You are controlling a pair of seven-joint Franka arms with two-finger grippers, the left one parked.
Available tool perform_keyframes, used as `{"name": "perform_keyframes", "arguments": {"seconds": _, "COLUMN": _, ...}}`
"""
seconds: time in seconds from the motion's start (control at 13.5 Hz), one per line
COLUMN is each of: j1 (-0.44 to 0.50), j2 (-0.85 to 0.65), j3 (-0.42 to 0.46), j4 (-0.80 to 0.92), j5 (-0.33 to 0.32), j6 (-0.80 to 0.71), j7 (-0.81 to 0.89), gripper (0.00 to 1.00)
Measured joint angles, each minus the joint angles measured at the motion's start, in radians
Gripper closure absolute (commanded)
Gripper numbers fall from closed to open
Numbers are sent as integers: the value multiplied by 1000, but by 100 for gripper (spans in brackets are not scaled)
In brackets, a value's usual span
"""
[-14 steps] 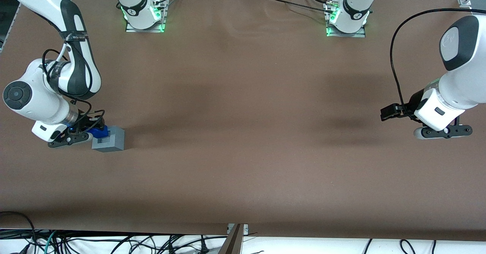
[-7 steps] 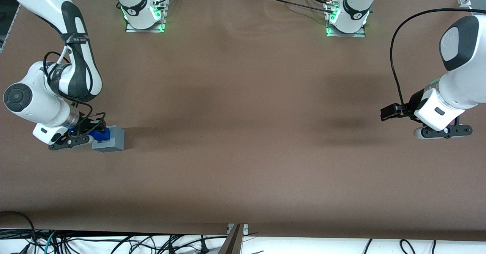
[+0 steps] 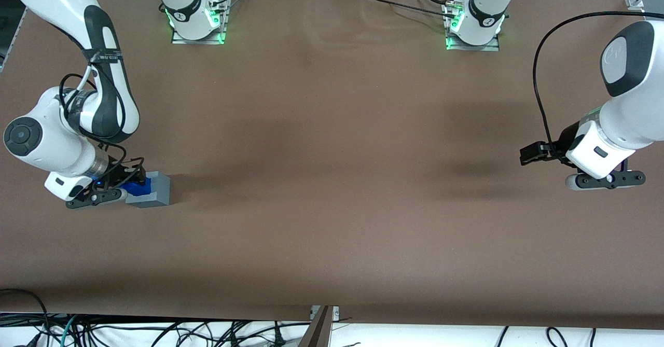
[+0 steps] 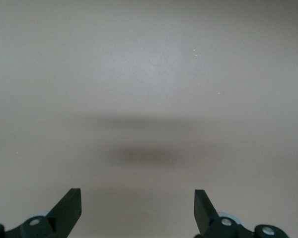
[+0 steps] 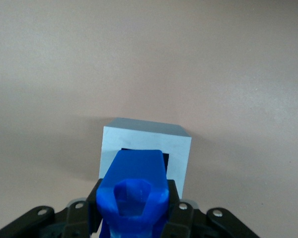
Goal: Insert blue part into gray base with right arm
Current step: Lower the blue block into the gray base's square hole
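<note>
Gripping the blue part (image 5: 132,195) between both black fingers (image 5: 93,208), the gripper (image 3: 126,181) hanging just above the gray base (image 3: 153,191), at the working arm's end of the table (image 3: 332,181). Pressing in on either flank of the blue part, fingers closed firmly on it. Pointing down toward the square recess (image 5: 165,159) in the top face of the gray base, the blue part's lower end overlapping that dark opening in the right wrist view; whether touching the recess walls or merely hovering over them, impossible to tell. Showing in the front view as a blue patch (image 3: 138,184) sitting against the top of the gray base, at its edge toward the gripper. Resting flat and upright on the brown table surface, the gray base (image 5: 145,147) casting a soft shadow beside itself. Reaching down over the gray base from above, the right arm (image 3: 67,129), white with black joint covers, its wrist bent low.
</note>
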Motion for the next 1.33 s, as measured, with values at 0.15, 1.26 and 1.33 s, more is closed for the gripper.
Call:
{"name": "perform_keyframes", "arguments": {"seconds": 0.15, "j1": -2, "j2": 7, "j3": -3, "j4": 9, "j5": 20, "j6": -3, "j7": 0, "gripper": 76}}
{"name": "perform_keyframes", "arguments": {"seconds": 1.26, "j1": -23, "j2": 25, "j3": -7, "j4": 33, "j5": 60, "j6": -66, "j7": 68, "gripper": 76}}
{"name": "perform_keyframes", "arguments": {"seconds": 1.33, "j1": -25, "j2": 39, "j3": -7, "j4": 33, "j5": 61, "j6": -73, "j7": 68, "gripper": 76}}
